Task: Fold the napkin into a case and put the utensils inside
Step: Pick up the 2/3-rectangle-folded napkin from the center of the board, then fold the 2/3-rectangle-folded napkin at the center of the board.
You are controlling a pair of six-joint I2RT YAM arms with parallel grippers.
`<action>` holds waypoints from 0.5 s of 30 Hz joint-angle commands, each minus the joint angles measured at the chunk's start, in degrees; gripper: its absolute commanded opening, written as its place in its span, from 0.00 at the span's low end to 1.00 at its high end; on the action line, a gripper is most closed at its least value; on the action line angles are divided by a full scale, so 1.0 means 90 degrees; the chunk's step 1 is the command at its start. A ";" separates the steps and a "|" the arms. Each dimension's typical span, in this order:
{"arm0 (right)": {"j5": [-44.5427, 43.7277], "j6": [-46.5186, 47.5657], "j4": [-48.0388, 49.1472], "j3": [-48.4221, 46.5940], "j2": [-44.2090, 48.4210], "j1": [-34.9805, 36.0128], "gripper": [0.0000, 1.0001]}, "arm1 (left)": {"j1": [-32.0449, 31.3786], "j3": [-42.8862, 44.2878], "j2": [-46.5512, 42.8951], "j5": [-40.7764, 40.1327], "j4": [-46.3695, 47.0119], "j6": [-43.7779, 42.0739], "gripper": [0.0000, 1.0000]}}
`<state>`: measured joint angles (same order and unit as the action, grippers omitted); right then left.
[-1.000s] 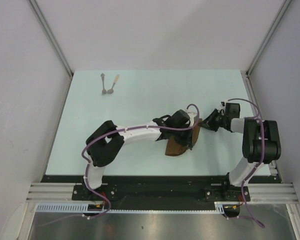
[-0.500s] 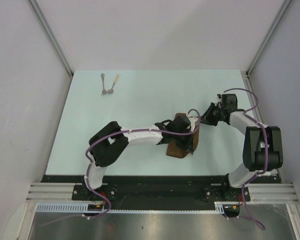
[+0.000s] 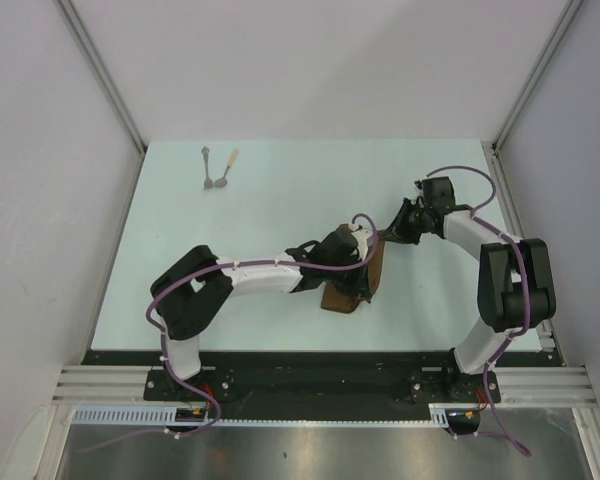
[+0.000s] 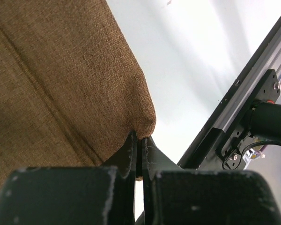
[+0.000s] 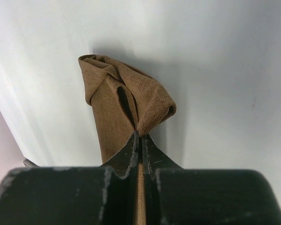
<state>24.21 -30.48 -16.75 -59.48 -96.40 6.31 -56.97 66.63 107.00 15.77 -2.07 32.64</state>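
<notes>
Left wrist: fingers point(image 4: 124, 157) pinch napkin point(image 4: 61, 84) corner

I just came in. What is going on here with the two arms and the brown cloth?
Both arms are working on the napkin in the right half of the table. The left gripper is shut on one corner of it, and the right gripper is shut on a bunched fold. The cloth is gathered between them and is not yet a neat case. The two utensils lie side by side at the far left, untouched.
</notes>
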 commanded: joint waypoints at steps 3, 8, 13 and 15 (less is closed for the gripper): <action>-0.0560 -0.0003 0.0026 -0.0841 -0.0265 0.0285 0.00 | 0.0090 -0.0655 -0.0668 0.0338 0.0610 0.0289 0.00; -0.0648 0.0008 -0.0072 -0.1106 -0.0392 0.0393 0.00 | 0.0119 -0.0442 -0.0522 0.0337 0.0319 0.0269 0.00; -0.0639 0.0212 -0.0160 -0.0979 -0.0305 0.0150 0.00 | 0.0080 0.0144 -0.0016 0.0854 0.0278 0.0464 0.00; -0.0590 0.0339 -0.0228 -0.0824 -0.0237 -0.0114 0.00 | -0.0017 0.0535 0.0180 0.1030 0.0278 0.0523 0.00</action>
<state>21.17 -29.95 -20.91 -66.26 -99.88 9.08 -55.35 65.43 105.54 17.47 1.45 34.72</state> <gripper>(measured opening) 0.037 0.030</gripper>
